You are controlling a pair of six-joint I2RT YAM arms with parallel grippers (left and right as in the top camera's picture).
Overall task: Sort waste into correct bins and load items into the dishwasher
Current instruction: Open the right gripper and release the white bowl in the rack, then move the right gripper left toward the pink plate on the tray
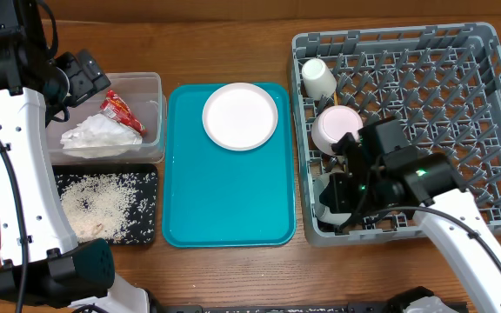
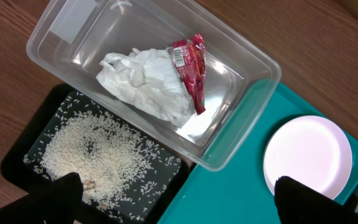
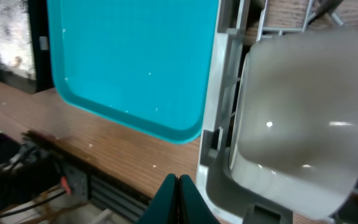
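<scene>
wooden table [image 1: 233,278], cup [image 1: 318,78] tilted in rack [image 1: 390,33]

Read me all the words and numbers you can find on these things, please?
Red snack wrapper: a white printed panel near its top, too small and blurred to read.
Clear tub, black tray, teal tray, plate, dish rack: no words, numbers or signs visible.

Teal: serving tray [image 1: 229,196]. Grey lattice: dish rack [image 1: 485,39]. Red: wrapper [image 1: 120,111]. White: napkin [image 1: 94,136], rice grains [image 1: 103,204]. Black: shallow tray [image 1: 149,228]. Pink: plate [image 1: 240,116]. Brown wood grain: tabletop [image 1: 233,278].
</scene>
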